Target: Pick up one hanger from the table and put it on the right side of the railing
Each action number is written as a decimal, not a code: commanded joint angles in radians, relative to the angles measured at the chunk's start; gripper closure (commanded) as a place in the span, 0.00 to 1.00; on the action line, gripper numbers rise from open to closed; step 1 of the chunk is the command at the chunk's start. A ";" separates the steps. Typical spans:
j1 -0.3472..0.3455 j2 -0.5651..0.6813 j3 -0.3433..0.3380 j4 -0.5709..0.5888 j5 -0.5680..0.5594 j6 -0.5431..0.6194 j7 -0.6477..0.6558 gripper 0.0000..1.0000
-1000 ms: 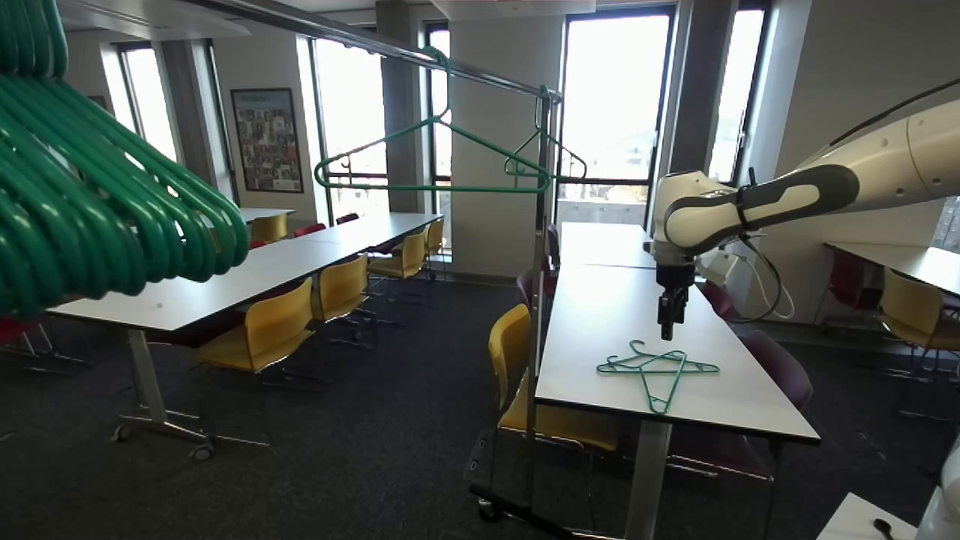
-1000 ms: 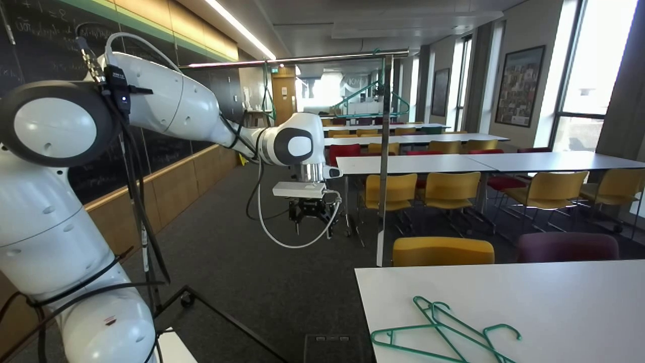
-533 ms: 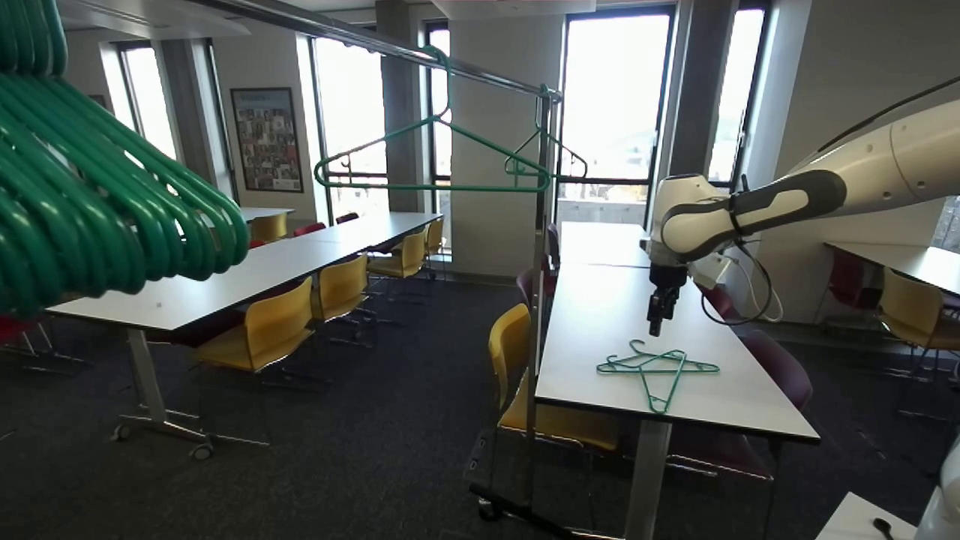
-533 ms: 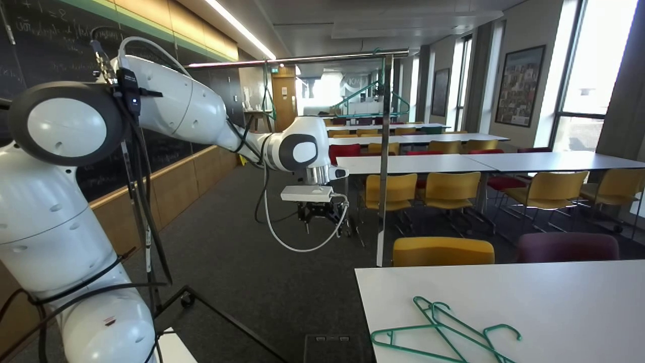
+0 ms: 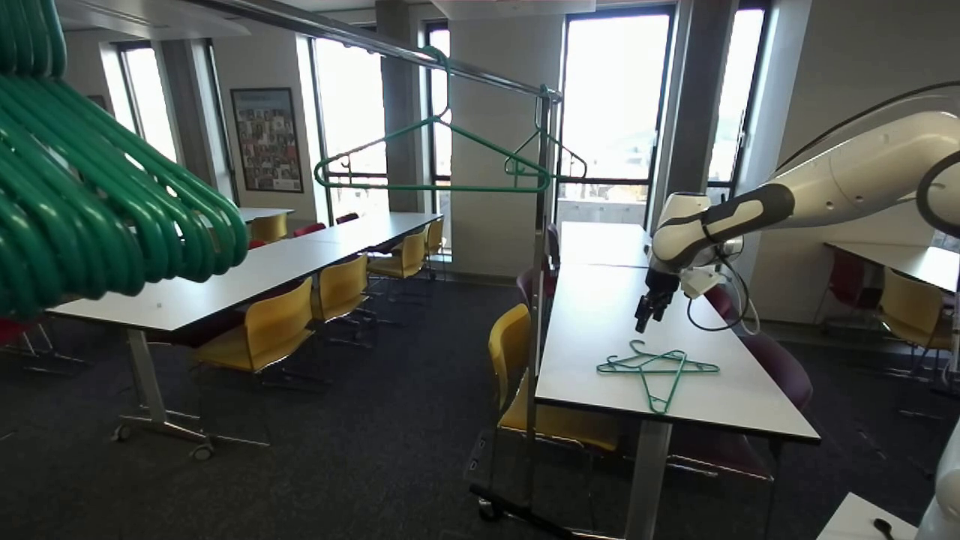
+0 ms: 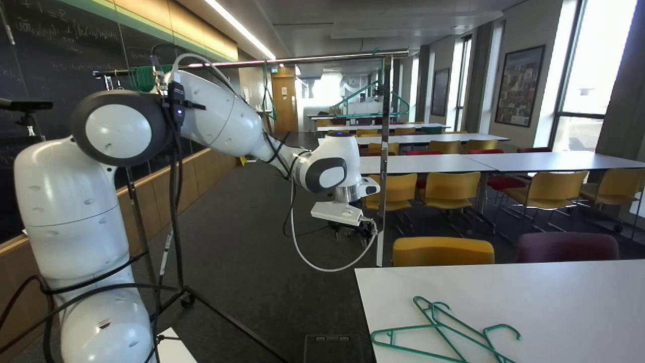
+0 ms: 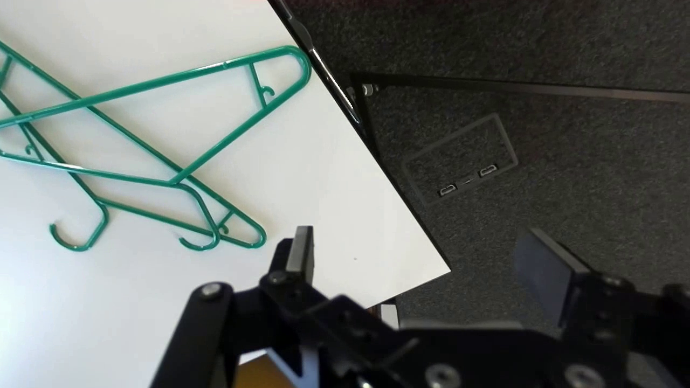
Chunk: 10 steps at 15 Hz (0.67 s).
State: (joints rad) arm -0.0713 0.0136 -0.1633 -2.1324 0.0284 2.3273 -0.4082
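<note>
Two thin green hangers [image 7: 151, 84] lie flat and crossed on the white desk [image 7: 334, 215]; in the wrist view they are to the left, hooks toward the near side, both untouched. The jaws stand wide apart with nothing between them, one side over the desk's near right corner, the other over dark carpet [image 7: 593, 161]. Their exact height above the desk is hard to judge.

The step in hand looks like the approach, before any grasp. The next move should call for a shift left, in over the desk, then down to close on one hanger alone. Since the two overlap, lifting one could drag the other along.

Beside the desk stands the railing [image 5: 375, 45], tall, its right end nearest the desk in both exterior views. Two hung hangers [image 5: 435, 188] are toward that end; a packed row of glossy hangers [image 5: 112, 195] fills the left.

In an exterior view the slim upright [image 6: 384, 161] is near the wrist of the robot arm [image 6: 216, 113], and probably has to be cleared on the lift. A white cable [image 6: 335, 271] loops below the wrist and might snag a hook. A yellow chair [image 6: 443, 252] and a purple chair [image 6: 568, 247] stand along the desk's far edge.
</note>
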 commanded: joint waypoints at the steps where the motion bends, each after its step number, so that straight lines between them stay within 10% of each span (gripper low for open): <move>1: -0.032 0.038 0.019 0.027 0.017 -0.008 0.001 0.00; 10: -0.057 0.140 0.024 0.108 0.032 -0.011 0.003 0.00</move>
State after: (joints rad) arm -0.1038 0.1541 -0.1640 -2.0255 0.0660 2.3183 -0.4095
